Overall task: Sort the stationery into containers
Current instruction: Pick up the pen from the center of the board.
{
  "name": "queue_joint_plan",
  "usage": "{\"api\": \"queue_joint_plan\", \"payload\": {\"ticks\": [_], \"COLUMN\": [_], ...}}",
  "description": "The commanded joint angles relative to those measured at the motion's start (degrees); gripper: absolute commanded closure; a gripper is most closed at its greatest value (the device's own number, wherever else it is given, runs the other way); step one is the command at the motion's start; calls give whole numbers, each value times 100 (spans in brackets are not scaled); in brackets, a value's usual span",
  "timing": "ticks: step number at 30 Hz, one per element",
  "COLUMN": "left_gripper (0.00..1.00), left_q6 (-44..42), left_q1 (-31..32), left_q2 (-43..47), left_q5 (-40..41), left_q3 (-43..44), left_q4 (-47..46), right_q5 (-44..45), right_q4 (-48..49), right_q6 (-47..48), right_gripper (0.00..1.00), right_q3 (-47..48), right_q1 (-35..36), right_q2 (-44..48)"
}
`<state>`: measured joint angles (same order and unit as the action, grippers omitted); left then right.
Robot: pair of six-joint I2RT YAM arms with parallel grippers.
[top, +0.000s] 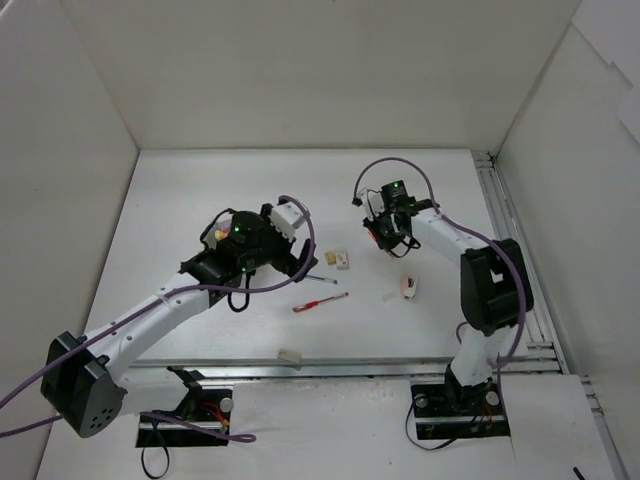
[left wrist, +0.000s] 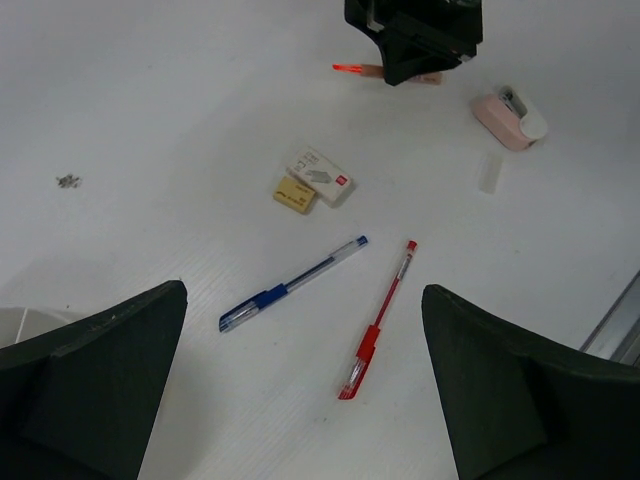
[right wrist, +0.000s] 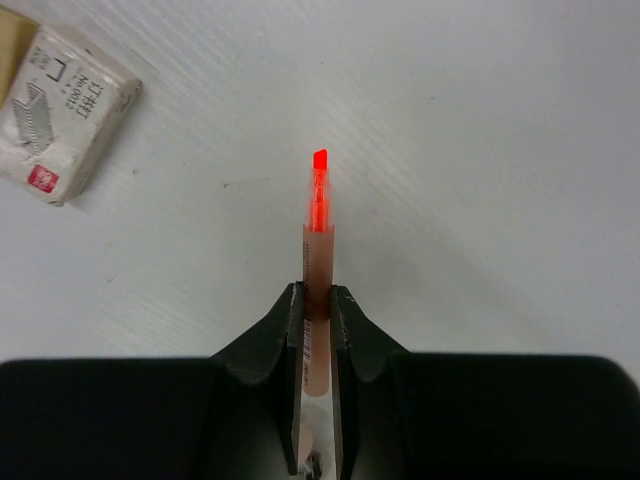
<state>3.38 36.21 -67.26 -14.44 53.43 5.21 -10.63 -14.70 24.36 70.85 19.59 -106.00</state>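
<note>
- Two pens lie loose on the white table (top: 180, 200). The blue pen (left wrist: 293, 284) and the red pen (left wrist: 380, 320) are near each other without touching, and both slant the same way.
- The left gripper (left wrist: 303, 295) hangs over them with its jaws spread wide and nothing between them. Both pens show in the gap.
- The right gripper (right wrist: 318, 300) is clamped on the orange marker (right wrist: 318, 235), pinching its pale barrel. The bright, uncapped tip pokes out past the fingertips over bare table. Whether the tip touches the surface cannot be told.
- A small staples box (left wrist: 320, 176) lies beyond the pens, touching a yellowish eraser block (left wrist: 295, 194) at its side.
- A pink item (left wrist: 508, 118), rounded and with a white end, sits near the right gripper. A short clear strip (left wrist: 489, 172) lies just beside it.
- A cream block (top: 290, 356) rests at the near edge of the table, well apart from the rest.
- In the lower left corner of the left wrist view a curved white edge shows. It is probably the rim of the white cup (left wrist: 22, 322), mostly hidden behind the left finger.
</note>
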Motion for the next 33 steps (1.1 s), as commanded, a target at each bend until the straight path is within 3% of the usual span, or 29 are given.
{"api": "queue_joint_plan", "payload": {"ticks": [1,10,11,19,24,30,33], "left_gripper": [0,0,1,1,1,4,6], "left_q6": [-590,-1032,-1023,-1137,-1059,-1023,-1023], "left_q1": [298,1143,1221,1574,1687,1793,1916], "left_q2": [-330,-1921,-2226,-3783,-4259,-4936,-5313], "left_q5": [-541,-1253,-1324,-1316,-1413,-1334,-1115], "left_q3": [607,1477,1643,2961,3375,4008,4289], "left_q4": [-196,-372,-407,-74,-126,102,260], "right_q5": [78,2590,2636,2653,2339,2083,2038], "right_q4": [151,758,749,714,653,240,187], "right_q6": [-238,-2407,-2914,-3077,-3025,-3042,-3077], "right_gripper": [100,100,100,100,100,96,100], "right_q3": [0,-1379,-1442,-2180,-2427,-2392,-2391], "right_q1": [9,45,27,-8,-26,-35,-35], "right_q2": [1253,3986,4155,5534,6423,6732,6855]}}
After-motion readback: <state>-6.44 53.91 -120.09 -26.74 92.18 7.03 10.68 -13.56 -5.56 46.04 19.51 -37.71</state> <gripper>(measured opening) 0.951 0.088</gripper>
